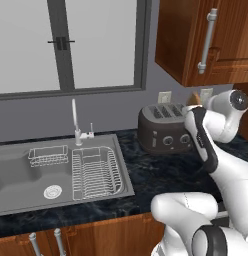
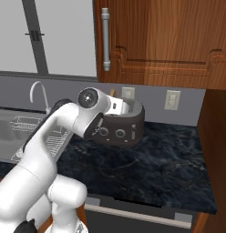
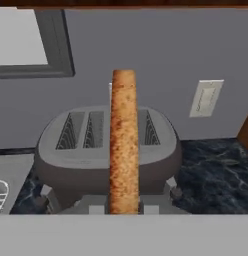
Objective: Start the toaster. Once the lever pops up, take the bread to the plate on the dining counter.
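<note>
**Bread out of the toaster, carry not yet begun**

Kitchen wall with window and wooden cupboards; below them a dark marbled desk (image 2: 169, 159) with a steel sink (image 1: 26, 175) set into it at the left. Toaster (image 1: 163, 127) stands on the desk against the wall, right of the sink, four slots up.

Progress, as judged: toasting looks finished, since the bread (image 3: 123, 142) is clear of the slots, standing on edge in front of the hand camera with the toaster behind and below it. Remaining: the whole carry. Plate and dining counter are not visible from this position, so the base probably has to drive before any placing.

Gripper (image 3: 123, 210) hangs over the toaster's front. Jaws clenched on the bread's lower end, one on either face of the slice.
</note>
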